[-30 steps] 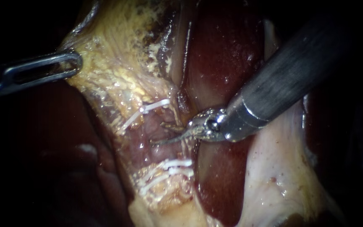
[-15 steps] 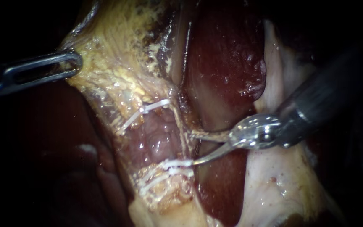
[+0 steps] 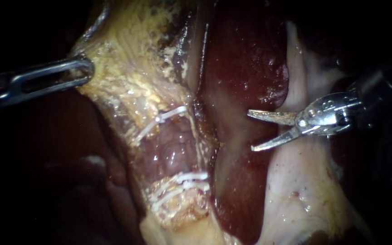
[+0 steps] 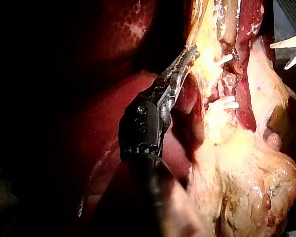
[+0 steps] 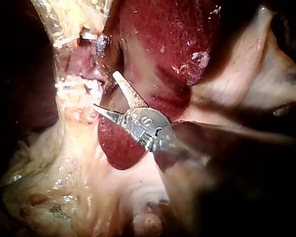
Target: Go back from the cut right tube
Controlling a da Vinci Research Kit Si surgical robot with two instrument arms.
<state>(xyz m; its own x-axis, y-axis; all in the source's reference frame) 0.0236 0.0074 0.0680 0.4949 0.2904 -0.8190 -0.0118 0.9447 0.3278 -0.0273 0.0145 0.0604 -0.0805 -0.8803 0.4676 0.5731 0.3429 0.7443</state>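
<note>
In the endoscope view the right instrument (image 3: 251, 130) sits out at 3 o'clock. Its two thin blades are spread wide with nothing between them, and they hang over the dark red liver (image 3: 246, 59). The tube (image 3: 173, 147) is just off the middle toward 8 o'clock, a pink stretch well apart from the blades. One white clip (image 3: 162, 118) crosses it at its 12 o'clock end and two more clips (image 3: 184, 179) cross it at its 6 o'clock end; a cut in it cannot be made out. At 10 o'clock the left instrument (image 3: 86, 68) has its jaws closed on the edge of the yellow tissue (image 3: 128, 86). The left wrist view shows the same hold — jaws pressed on the yellow edge. In the right wrist view the open blades point toward the clips without touching them, and pale tissue (image 5: 89, 187) lies beside the instrument
</note>
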